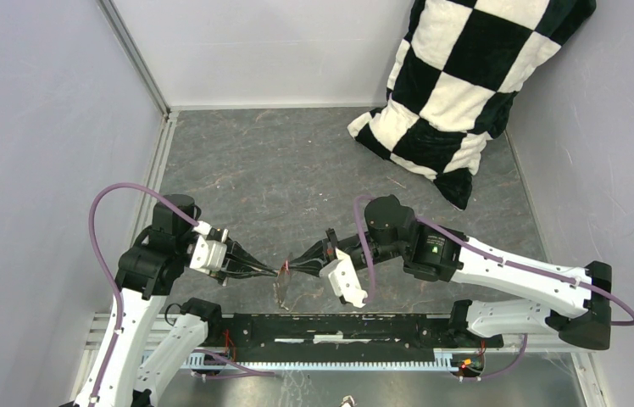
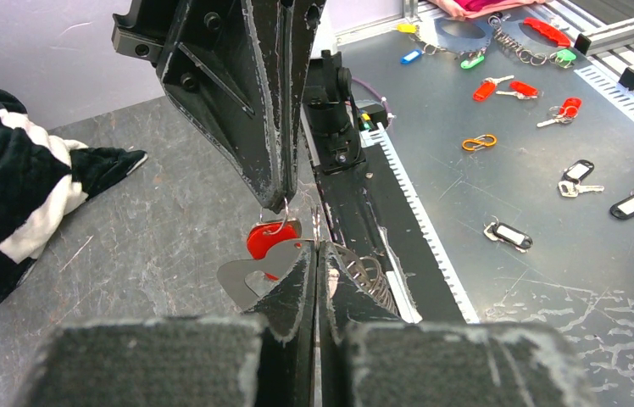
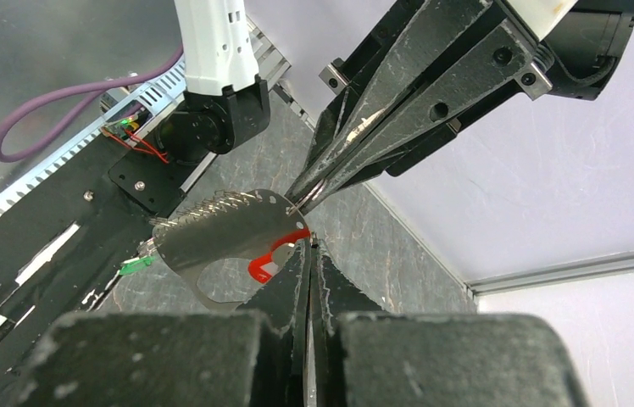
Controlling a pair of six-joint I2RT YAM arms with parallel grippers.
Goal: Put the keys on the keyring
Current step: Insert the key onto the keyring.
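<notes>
My two grippers meet tip to tip above the table's front middle. The left gripper is shut on an edge of the keyring, a flat grey metal plate with a cut-out and a coiled chain. The right gripper is shut on the small wire ring of the red-headed key, which hangs against the plate. In the right wrist view a green-headed key shows at the chain's far end; whether it is attached I cannot tell.
A black-and-white chequered cushion leans in the back right corner. A black rail runs between the arm bases below the grippers. Beyond it, a metal bench holds several loose tagged keys and an orange carabiner.
</notes>
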